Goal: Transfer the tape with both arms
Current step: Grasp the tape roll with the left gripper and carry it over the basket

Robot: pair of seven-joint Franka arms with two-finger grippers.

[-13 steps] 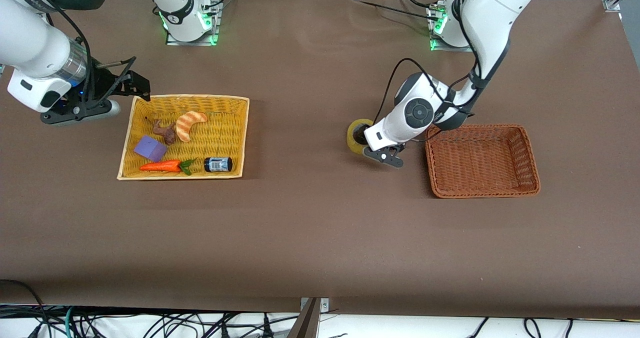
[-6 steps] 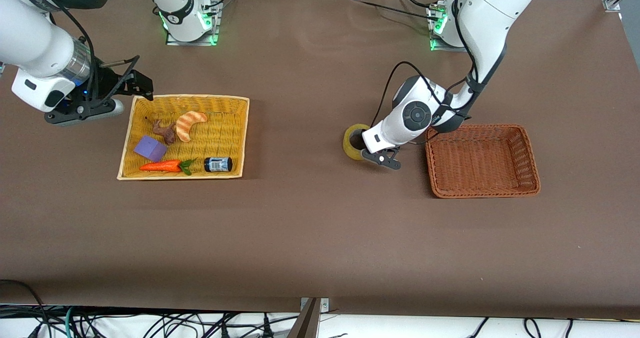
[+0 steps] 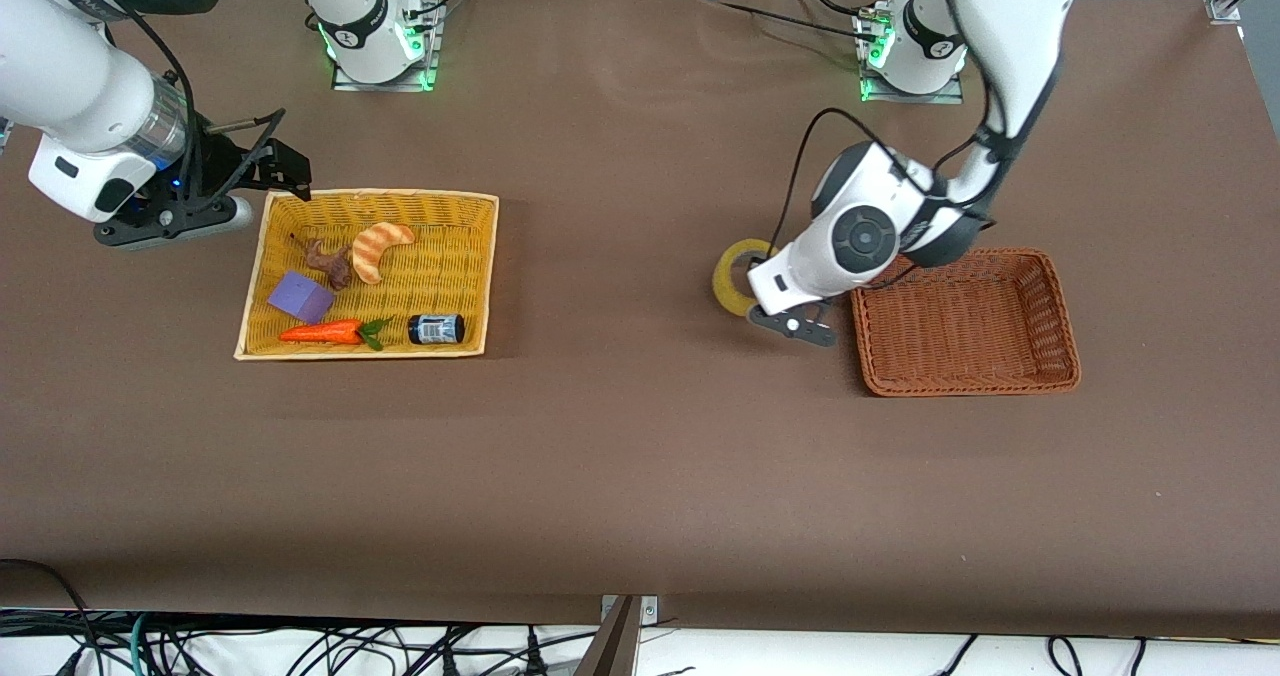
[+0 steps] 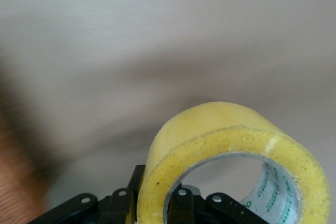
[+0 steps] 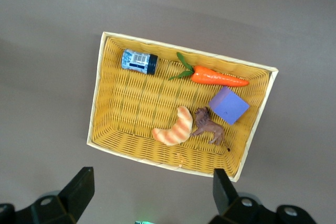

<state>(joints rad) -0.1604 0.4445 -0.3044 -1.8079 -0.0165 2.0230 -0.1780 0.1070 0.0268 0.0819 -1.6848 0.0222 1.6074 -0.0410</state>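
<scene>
The yellowish tape roll is held flat in my left gripper, over the bare table just beside the brown basket, on the side toward the right arm's end. In the left wrist view the tape fills the lower part, and the left gripper is shut on its wall, one finger inside the hole and one outside. My right gripper is open and empty over the table, by the farther corner of the yellow basket. It also shows open in the right wrist view.
The yellow basket holds a croissant, a brown toy animal, a purple block, a carrot and a small dark jar with a blue label. Nothing lies in the brown basket.
My left gripper has carried the tape toward the brown basket, after first drifting slightly away from it. The right gripper has shifted a little toward the yellow basket.
</scene>
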